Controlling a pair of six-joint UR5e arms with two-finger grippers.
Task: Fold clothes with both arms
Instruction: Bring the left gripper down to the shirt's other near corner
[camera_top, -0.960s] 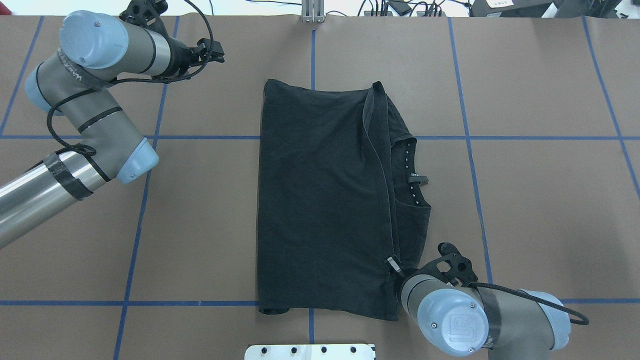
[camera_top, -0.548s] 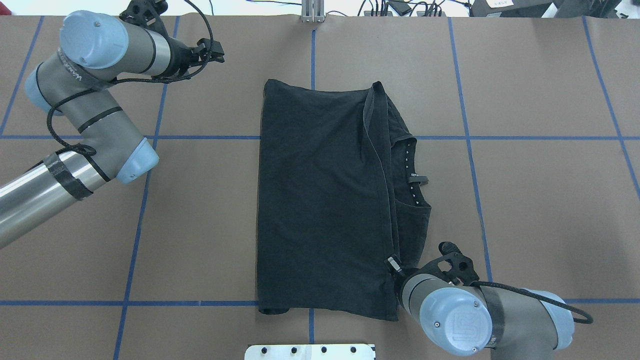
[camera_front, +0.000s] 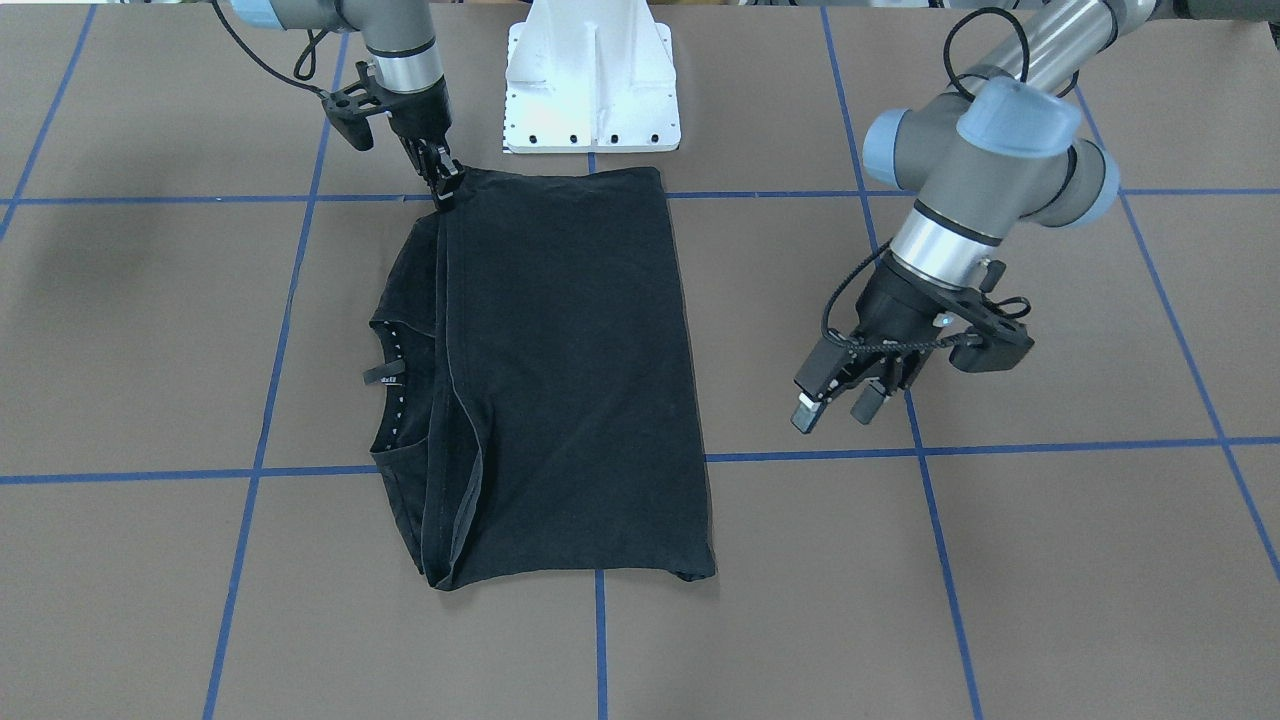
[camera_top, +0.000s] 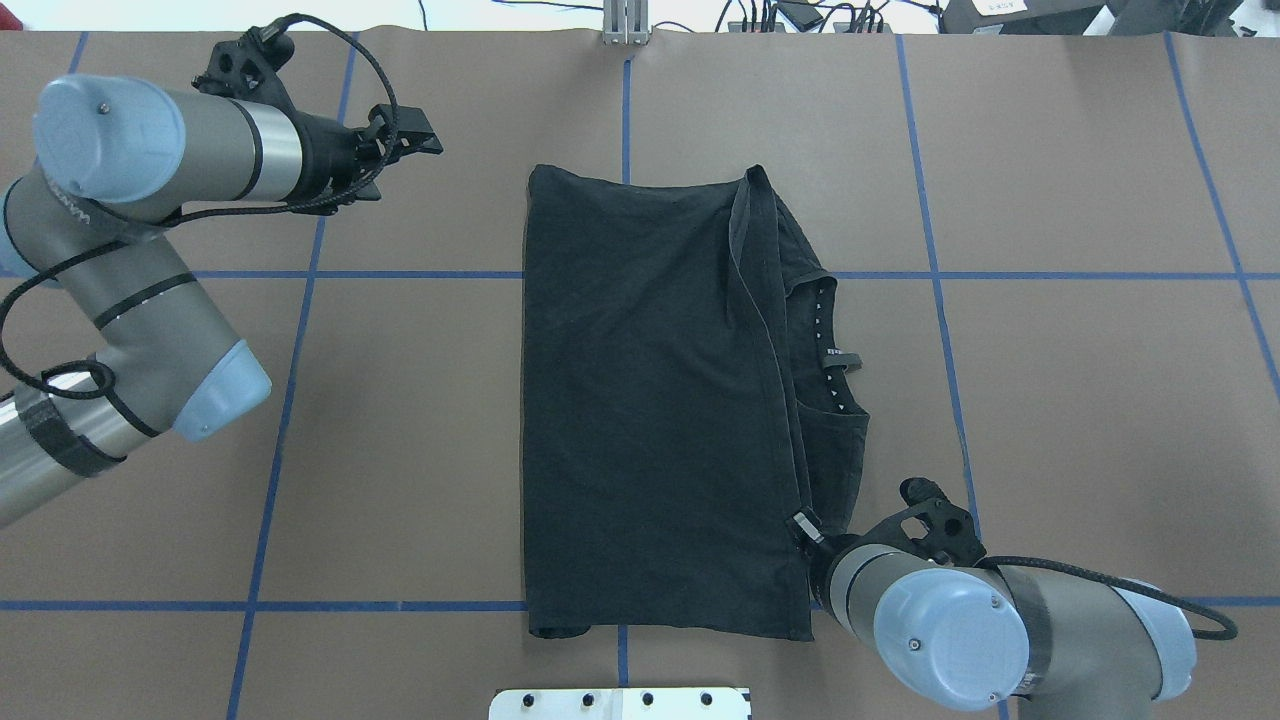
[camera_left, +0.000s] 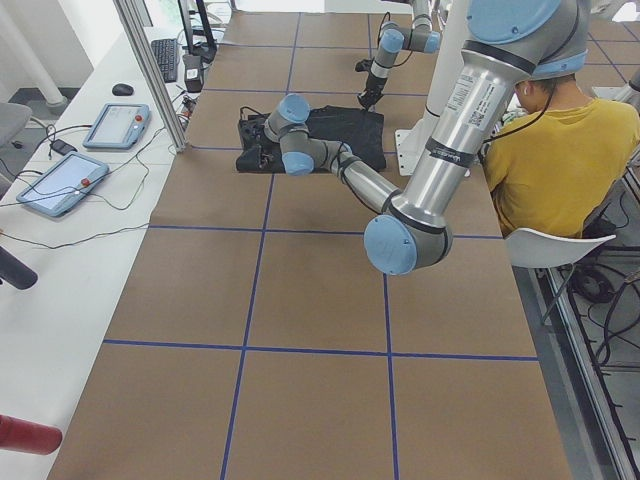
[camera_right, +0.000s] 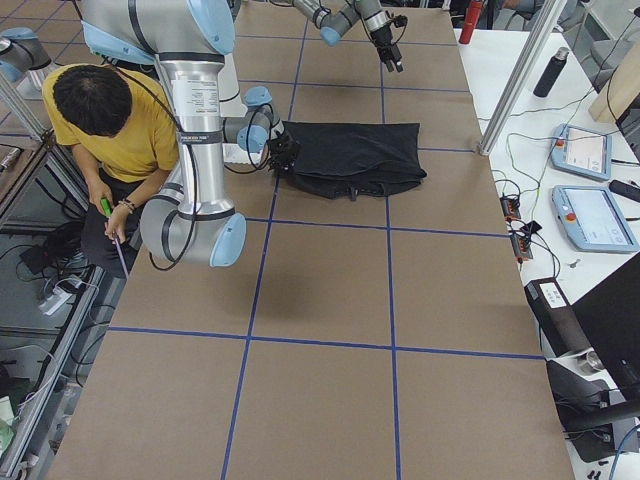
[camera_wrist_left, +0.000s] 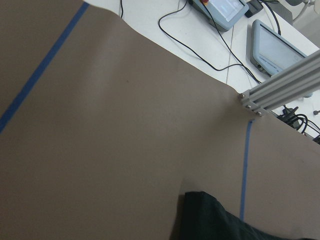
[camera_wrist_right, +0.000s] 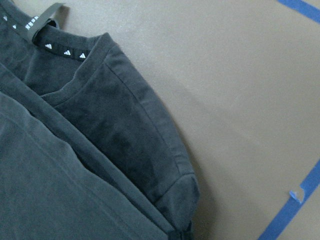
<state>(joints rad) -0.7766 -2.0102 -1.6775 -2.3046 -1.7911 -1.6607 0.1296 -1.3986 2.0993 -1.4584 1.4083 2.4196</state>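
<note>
T-shirt (camera_top: 640, 400) looks folded once, further folds remain; my right gripper (camera_front: 445, 190) pinches its corner, left gripper (camera_front: 835, 410) spread, well apart.

We see a robotics lab: two arms (camera_top: 140, 300) at a brown table (camera_top: 1100, 420) gridded with blue tape (camera_top: 1080, 275), teach pendants (camera_right: 597, 218) and cables (camera_right: 514, 215) on the white bench (camera_left: 60, 300) beside it, an aluminium post (camera_left: 150, 70), a seated operator (camera_left: 550, 150)

A brown paper table cover (camera_front: 1080, 560) with blue tape grid lines (camera_front: 1050, 445) lies beneath the left gripper (camera_front: 838, 412); a silver aluminium post (camera_wrist_left: 282, 85) stands beyond it. A white metal base plate (camera_front: 592, 110) sits near the right gripper (camera_front: 445, 190).
</note>
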